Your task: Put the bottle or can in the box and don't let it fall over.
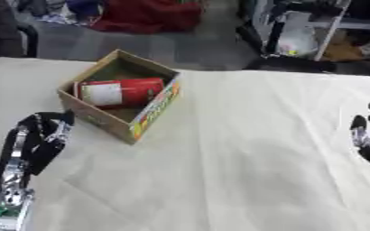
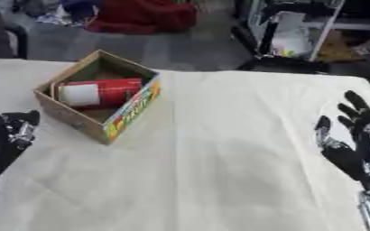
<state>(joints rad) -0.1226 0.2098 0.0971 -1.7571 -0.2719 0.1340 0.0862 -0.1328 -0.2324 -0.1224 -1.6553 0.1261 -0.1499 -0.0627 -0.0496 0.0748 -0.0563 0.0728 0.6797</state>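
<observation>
A red can with a white label [image 1: 118,92] lies on its side inside the open cardboard box [image 1: 158,106] at the upper left of the table. My left hand [image 1: 36,137] hovers just below and left of the box, fingers curled and holding nothing. My right hand [image 2: 348,135] hovers at the right edge of the table, fingers straight and pointing up, far from the box.
A cream cloth [image 1: 243,158] covers the table. Beyond the far edge are a red bag [image 1: 145,16], a white shelf frame [image 1: 302,27] and dark clutter on the floor.
</observation>
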